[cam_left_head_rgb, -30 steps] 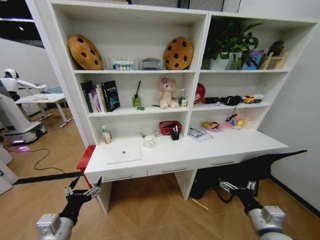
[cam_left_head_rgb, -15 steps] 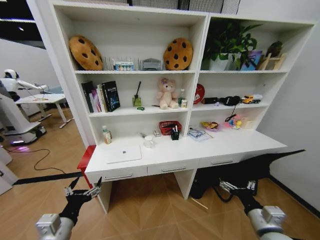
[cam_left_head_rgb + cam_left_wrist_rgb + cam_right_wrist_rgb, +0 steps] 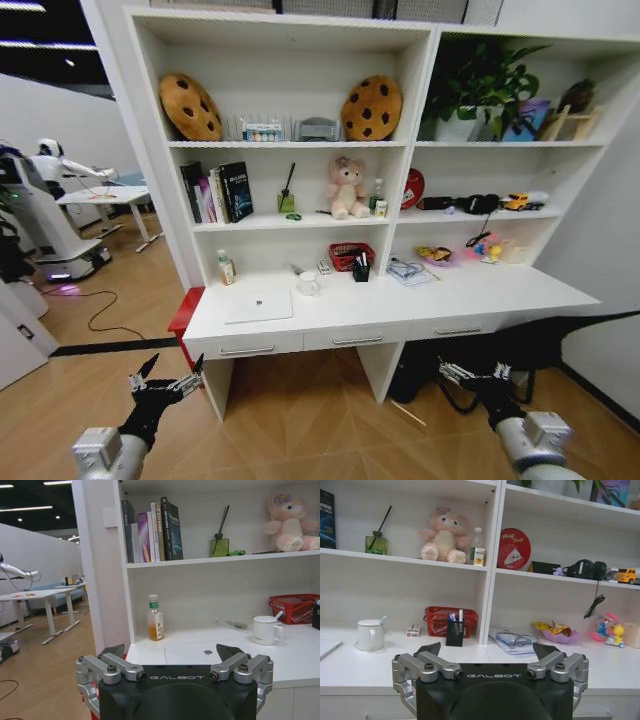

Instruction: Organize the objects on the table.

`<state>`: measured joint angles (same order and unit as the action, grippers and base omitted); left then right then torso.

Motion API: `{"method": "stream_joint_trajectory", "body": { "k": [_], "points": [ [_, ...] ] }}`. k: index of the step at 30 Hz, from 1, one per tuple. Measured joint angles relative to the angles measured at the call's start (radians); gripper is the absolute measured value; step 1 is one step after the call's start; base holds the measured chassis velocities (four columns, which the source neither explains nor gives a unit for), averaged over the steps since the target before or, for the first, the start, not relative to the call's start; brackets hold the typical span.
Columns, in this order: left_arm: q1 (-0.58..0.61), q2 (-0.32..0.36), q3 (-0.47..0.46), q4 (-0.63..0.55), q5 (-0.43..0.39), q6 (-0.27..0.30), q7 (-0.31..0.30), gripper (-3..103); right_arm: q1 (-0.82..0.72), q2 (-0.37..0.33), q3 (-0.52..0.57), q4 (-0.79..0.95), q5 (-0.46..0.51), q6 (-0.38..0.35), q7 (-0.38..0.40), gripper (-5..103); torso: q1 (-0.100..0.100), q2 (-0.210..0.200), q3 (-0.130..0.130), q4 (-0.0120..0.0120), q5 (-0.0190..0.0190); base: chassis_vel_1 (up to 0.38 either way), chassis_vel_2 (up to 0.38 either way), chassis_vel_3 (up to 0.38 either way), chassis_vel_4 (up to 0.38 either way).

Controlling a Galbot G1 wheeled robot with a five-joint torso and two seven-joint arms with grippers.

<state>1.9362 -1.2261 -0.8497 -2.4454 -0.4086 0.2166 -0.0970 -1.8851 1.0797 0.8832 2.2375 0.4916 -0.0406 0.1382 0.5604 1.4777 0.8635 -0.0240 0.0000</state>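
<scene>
The long white table (image 3: 500,290) stands ahead of me under tall shelving. On it lie a slim silver laptop (image 3: 258,305) (image 3: 200,652) and a green-banded bottle (image 3: 226,268) (image 3: 155,618). Pens stand in a black holder (image 3: 361,266) (image 3: 455,627). A yellow packet (image 3: 433,253) (image 3: 555,628) rests in a pink bowl. A small green piece (image 3: 293,216) (image 3: 237,553) lies on the shelf above. My left gripper (image 3: 165,383) (image 3: 172,652) and right gripper (image 3: 472,376) (image 3: 487,650) hang open and empty, low in front of the drawers, well short of the table.
A white mug (image 3: 308,284) and a red mesh basket (image 3: 348,255) stand at the table's back. A red box (image 3: 185,312) sits by the table's left end, and dark cloth (image 3: 520,345) lies under its right half. Another robot and a small white desk (image 3: 100,197) are far left.
The whole head view has shifted, so the shelving and table sit a little further right in the picture: the camera moved. Both grippers keep their pose, still open.
</scene>
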Motion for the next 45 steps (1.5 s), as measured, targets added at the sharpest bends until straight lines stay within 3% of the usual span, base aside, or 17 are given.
{"method": "stream_joint_trajectory", "body": {
  "k": [15, 45],
  "points": [
    [0.000, 0.000, 0.000, 0.000, 0.000, 0.000, 0.000, 100, 0.000, 0.000, 0.000, 0.000, 0.000, 0.000, 0.000, 100, 0.000, 0.000, 0.000, 0.0002, 0.0000, 0.089, 0.090, 0.093, 0.089],
    [0.000, 0.000, 0.000, 0.000, 0.000, 0.000, 0.000, 100, 0.000, 0.000, 0.000, 0.000, 0.000, 0.000, 0.000, 100, 0.000, -0.001, 0.000, 0.0001, 0.0000, 0.031, -0.028, -0.024, 0.027]
  ]
}}
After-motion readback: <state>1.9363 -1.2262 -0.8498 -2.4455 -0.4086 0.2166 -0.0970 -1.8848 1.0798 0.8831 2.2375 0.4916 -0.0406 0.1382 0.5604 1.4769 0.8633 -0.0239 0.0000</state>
